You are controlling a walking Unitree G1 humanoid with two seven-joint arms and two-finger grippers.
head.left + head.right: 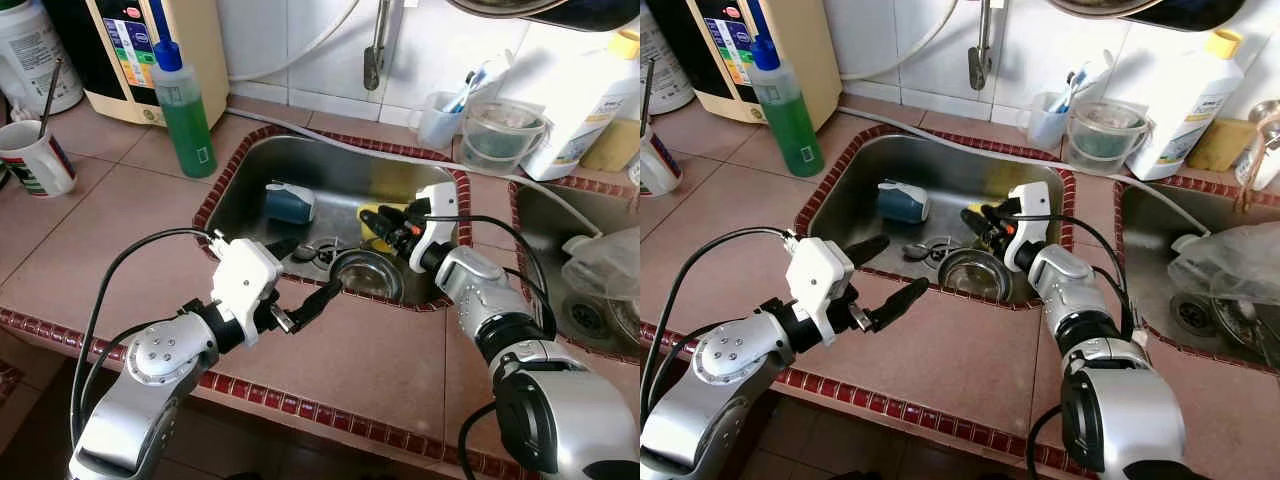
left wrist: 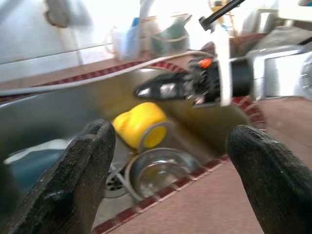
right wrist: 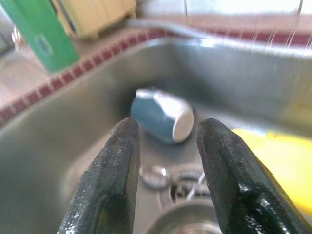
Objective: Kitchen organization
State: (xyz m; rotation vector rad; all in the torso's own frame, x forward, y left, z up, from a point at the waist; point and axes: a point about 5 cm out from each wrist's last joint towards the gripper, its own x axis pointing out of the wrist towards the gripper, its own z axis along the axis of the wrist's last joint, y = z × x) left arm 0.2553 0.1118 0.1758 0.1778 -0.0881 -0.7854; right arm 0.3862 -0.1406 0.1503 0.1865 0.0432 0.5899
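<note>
Both grippers' fingers spread; the blue cup (image 1: 290,202) looks light, rigid, slippery: grip its rim.

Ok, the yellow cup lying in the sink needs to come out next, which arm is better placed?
Probably the right. The right gripper is open, over the sink right above the yellow cup. The left gripper, also open, hovers over the counter edge.
</note>
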